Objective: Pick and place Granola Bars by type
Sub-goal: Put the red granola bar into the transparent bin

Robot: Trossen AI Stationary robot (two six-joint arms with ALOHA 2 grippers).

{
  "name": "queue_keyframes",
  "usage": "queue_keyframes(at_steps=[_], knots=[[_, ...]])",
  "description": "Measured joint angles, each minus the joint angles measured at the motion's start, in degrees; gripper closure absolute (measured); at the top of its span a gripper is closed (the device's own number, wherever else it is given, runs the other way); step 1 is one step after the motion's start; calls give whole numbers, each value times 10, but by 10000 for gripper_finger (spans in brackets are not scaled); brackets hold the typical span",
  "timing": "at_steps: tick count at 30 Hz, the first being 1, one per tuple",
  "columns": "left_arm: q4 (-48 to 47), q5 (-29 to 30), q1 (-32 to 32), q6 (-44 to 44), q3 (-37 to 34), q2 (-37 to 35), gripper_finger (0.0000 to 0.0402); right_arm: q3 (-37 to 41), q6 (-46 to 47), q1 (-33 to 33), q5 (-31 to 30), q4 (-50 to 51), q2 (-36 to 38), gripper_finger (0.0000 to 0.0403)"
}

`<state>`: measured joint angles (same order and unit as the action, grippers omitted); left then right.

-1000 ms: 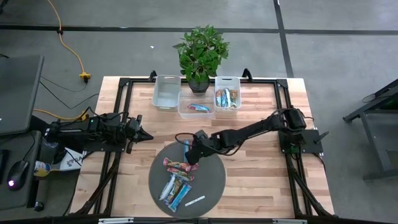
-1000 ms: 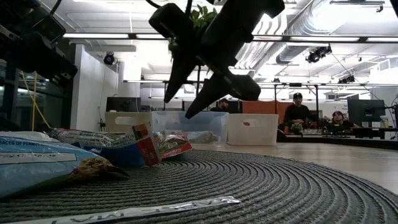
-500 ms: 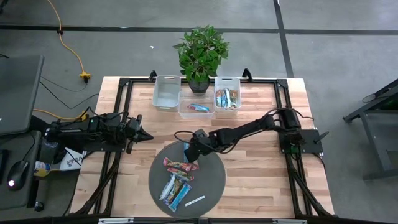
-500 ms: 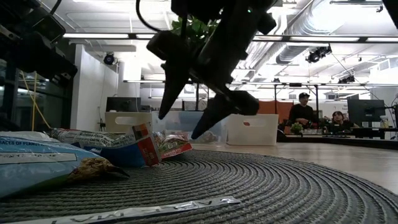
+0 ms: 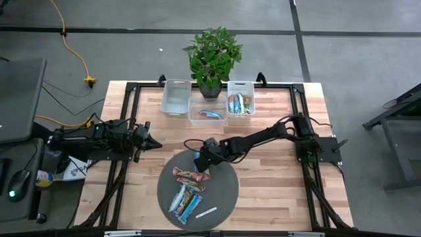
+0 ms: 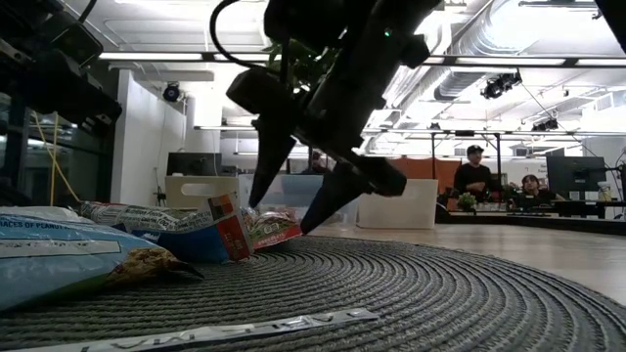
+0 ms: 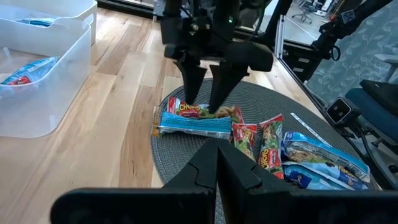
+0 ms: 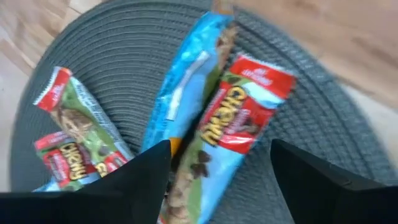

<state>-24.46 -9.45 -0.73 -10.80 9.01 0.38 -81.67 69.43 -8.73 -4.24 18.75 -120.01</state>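
Two arms frame your table (image 5: 263, 178): on the round grey mat (image 5: 223, 191) the Granola Bars (image 5: 187, 191) lie clustered, your right gripper (image 5: 199, 164) poised just above the red-and-blue bar (image 8: 230, 134), fingers spread wide, holding nothing; left gripper (image 5: 152, 141) waits closed at the table's left edge.

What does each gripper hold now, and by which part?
Nothing. The right gripper hangs open over the red and blue wrapped granola bars on the round grey woven mat; the left gripper is shut, empty.
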Motion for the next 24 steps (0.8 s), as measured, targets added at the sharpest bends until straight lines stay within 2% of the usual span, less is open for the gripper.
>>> queue_keyframes(at_steps=[9,24], knots=[[-1,0,0,0,0,0,401,0,11,2,14,-10,-9,153],[-1,0,0,0,0,0,401,0,-13,10,49,-31,-11,253]])
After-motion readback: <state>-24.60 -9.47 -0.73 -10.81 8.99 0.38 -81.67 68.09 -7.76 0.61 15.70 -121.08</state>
